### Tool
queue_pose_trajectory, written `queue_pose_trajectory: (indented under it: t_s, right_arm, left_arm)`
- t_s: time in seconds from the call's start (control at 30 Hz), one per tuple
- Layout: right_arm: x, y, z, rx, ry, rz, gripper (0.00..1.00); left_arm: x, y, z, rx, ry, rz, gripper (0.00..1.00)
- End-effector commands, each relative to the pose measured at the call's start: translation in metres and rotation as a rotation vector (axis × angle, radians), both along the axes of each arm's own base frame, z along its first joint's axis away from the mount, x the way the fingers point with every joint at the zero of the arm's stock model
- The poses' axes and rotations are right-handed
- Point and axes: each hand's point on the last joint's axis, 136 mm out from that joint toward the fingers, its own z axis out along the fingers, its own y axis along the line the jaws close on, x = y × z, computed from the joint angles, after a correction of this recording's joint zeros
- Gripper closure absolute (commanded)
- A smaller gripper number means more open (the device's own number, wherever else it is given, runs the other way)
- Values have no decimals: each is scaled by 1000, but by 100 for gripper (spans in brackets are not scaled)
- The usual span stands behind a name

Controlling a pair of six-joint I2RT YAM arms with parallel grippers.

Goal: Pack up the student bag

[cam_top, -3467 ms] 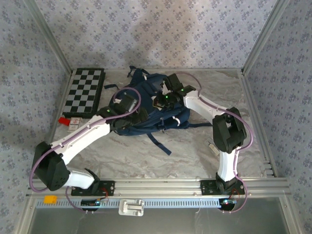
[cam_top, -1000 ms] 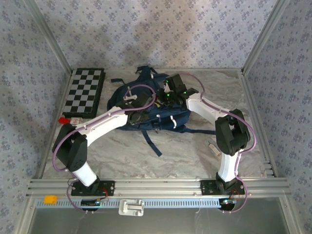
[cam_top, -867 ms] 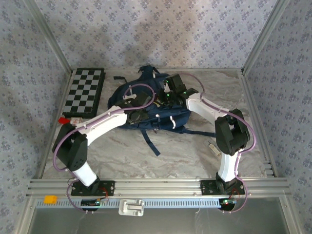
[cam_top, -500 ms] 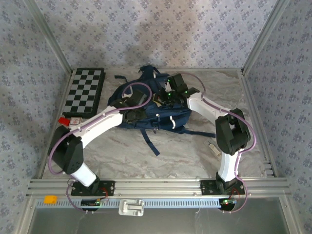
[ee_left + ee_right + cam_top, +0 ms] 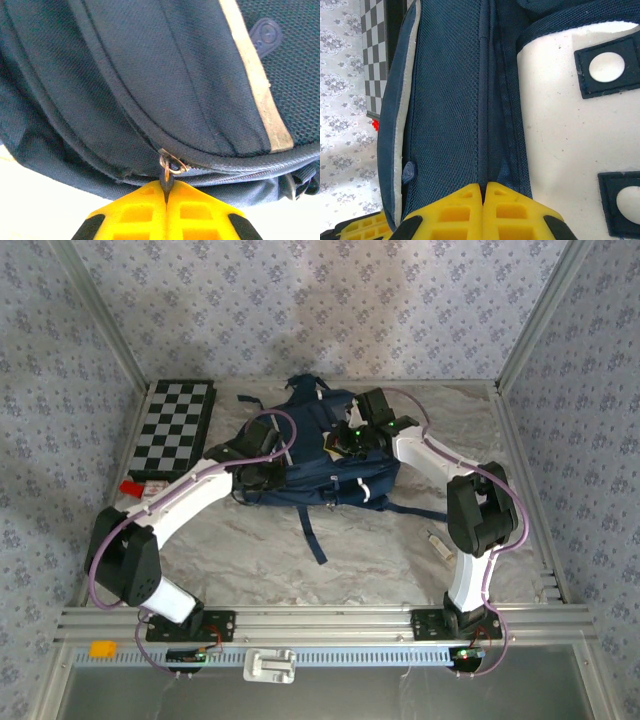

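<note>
The student bag [image 5: 330,476], navy with a pale stripe and white patches, lies in the middle of the table with its dark straps trailing toward me. My left gripper [image 5: 258,476] is at the bag's left side. In the left wrist view its yellow fingers [image 5: 145,210] are shut on the small metal zipper pull [image 5: 166,175] at the bag's seam [image 5: 150,75]. My right gripper [image 5: 338,447] is over the bag's upper middle. Seen from the right wrist, it [image 5: 483,186] is shut on a ridge of blue mesh fabric [image 5: 450,100] beside a white patch [image 5: 565,125].
A folded chessboard [image 5: 175,430] lies at the back left, with a small red item [image 5: 130,487] at its near end. A small pale object [image 5: 438,543] sits by the right arm. Metal frame rails border the table on all sides.
The left gripper has closed on the zipper pull and drawn it left along the bag. The left elbow swung outward. The bag has shifted a little to the right with the right gripper.
</note>
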Motion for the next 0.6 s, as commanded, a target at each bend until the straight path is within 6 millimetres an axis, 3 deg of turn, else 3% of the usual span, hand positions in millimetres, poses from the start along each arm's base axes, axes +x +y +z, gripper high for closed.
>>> queue_pose_trajectory:
  t_s: [0.0,0.27,0.37,0.43,0.57]
  right_arm:
    - [4,5,28,10,-72,28,100]
    - [1,12,29,11,-66,35,100]
    - [0,15,28,9,-60,40,100]
    - [-1,15,24,2,-54,44,100]
    - [1,2,17,-52,-61,46,100]
  left_arm:
    - [11,-9,5,5,-74,-130,100]
    - [34,-13,7,81,-192,-223,91]
    - [37,-23,6,55,-213,-272,100]
    - [38,-26,6,55,-219,-297,100]
    - [31,-14,7,90,-224,-287,100]
